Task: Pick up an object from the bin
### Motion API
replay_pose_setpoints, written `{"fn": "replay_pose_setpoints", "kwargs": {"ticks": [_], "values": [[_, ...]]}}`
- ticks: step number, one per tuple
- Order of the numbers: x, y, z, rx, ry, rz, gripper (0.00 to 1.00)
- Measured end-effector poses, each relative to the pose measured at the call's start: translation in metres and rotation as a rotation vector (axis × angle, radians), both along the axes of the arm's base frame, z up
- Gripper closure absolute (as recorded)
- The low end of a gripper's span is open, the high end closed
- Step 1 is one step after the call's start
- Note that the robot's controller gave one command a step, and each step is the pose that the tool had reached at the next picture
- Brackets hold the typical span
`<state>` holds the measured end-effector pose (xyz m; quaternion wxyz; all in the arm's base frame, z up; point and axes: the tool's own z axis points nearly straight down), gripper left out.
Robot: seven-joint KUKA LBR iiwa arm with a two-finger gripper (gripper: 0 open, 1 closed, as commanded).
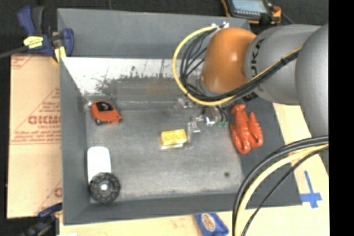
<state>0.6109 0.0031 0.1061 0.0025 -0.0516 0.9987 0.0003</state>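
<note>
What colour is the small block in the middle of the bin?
Yellow; the block shows best in the camera view.

Arm link [293, 66]: broad, rounded grey casing.
Wrist cover [227, 61]: smooth orange dome.
Cables [177, 63]: black and yellow, looped.
Marking [256, 61]: dark letters, partly hidden.
Gripper [195, 125]: small, silvery metal.

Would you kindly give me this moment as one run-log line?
gripper: beside yellow block, centre of bin | grasp: unclear | others: red toy car view-left, red-orange toy lobster view-right
</note>
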Motion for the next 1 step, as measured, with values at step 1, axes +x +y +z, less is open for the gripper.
{"fn": "replay_pose_setpoints", "kwargs": {"ticks": [1], "values": [[-0.0040,0.0111,-0.0327,-0.002,-0.005,-0.096,1.00]]}}
